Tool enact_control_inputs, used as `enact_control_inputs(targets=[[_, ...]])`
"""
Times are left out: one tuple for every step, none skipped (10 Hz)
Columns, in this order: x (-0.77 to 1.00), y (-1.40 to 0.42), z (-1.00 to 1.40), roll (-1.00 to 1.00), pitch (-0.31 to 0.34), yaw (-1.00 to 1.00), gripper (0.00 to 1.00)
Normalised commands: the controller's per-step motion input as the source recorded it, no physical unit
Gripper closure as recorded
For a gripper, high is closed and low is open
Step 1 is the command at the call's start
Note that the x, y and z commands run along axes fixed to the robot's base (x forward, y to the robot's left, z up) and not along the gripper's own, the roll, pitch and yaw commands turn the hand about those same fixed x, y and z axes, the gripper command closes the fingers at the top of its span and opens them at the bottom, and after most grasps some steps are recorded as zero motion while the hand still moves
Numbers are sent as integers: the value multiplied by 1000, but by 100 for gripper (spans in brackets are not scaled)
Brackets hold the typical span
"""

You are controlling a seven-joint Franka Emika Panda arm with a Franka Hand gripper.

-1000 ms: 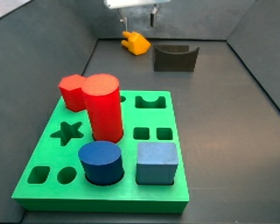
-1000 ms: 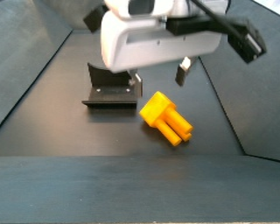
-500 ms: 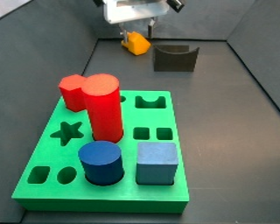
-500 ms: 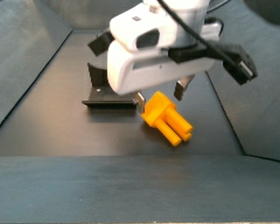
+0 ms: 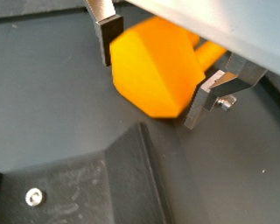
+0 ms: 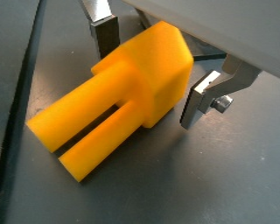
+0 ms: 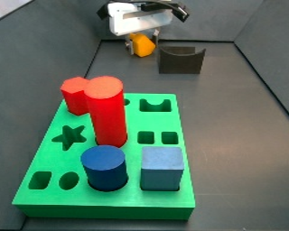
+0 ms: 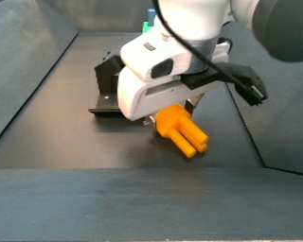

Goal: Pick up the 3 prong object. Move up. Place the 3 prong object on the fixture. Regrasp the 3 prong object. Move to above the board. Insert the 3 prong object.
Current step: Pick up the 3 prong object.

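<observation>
glossy orange 3 prong object (image 6: 119,92) between silver fingers (image 6: 208,94)

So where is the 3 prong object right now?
The 3 prong object lies on the floor between the open gripper's fingers, not yet clamped; in a side view it sits beside the fixture, far from the board.

Occlusions around the claw and the 3 prong object.
In a side view the claw (image 8: 169,110) and its white housing cover the far end of the 3 prong object (image 8: 182,130) and part of the fixture (image 8: 106,97) behind it; finger contact cannot be judged there. In both wrist views the fingers (image 5: 106,33) are cut off at the frame edge, and the block's (image 5: 157,68) far side is hidden. In a side view the block (image 7: 141,43) is too small to show prongs.
</observation>
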Motion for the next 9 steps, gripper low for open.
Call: enact_control_inputs(targets=[[0,0,-34,0,0,0,0],[0,89,-43,96,26,-77,0],[0,0,0,0,0,0,0],[0,0,0,0,0,0,100],[0,0,0,0,0,0,100],[0,0,0,0,0,0,100],[0,0,0,0,0,0,100],[0,0,0,0,0,0,100],[0,0,0,0,0,0,100]])
